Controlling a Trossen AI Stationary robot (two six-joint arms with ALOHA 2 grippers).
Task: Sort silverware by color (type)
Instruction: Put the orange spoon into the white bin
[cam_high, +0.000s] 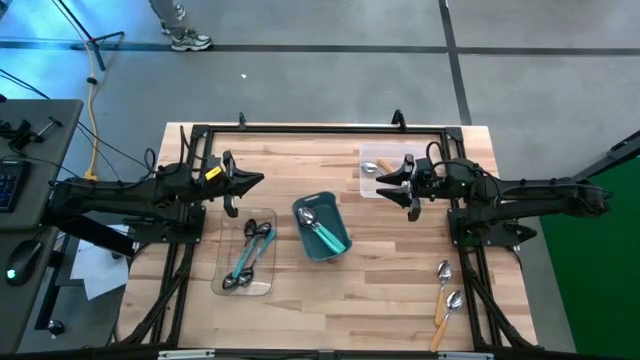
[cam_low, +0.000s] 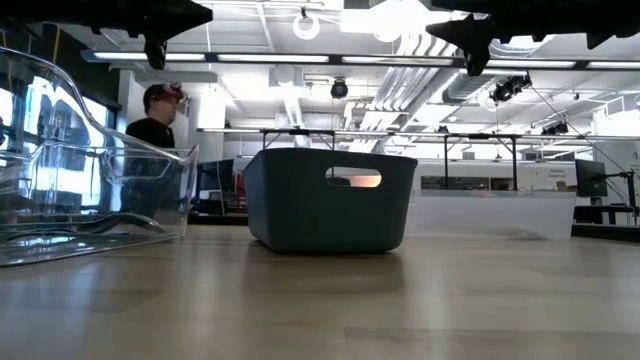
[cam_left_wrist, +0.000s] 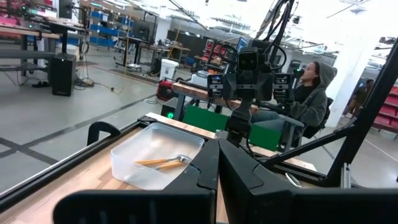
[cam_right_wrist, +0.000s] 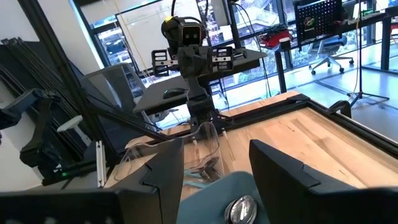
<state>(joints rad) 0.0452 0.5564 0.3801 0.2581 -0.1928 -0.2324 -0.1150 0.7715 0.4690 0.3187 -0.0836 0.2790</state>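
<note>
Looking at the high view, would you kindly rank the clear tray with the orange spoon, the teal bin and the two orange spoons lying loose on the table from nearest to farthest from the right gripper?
1. Clear tray with the orange spoon: directly beside the right gripper, at the table's far edge.
2. Teal bin: mid-table, toward the left arm.
3. Two loose orange spoons: near the table's front right corner.

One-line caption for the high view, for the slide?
Both arms raised over the table: teal spoons in the left tray and teal bin, two orange spoons still loose.
</note>
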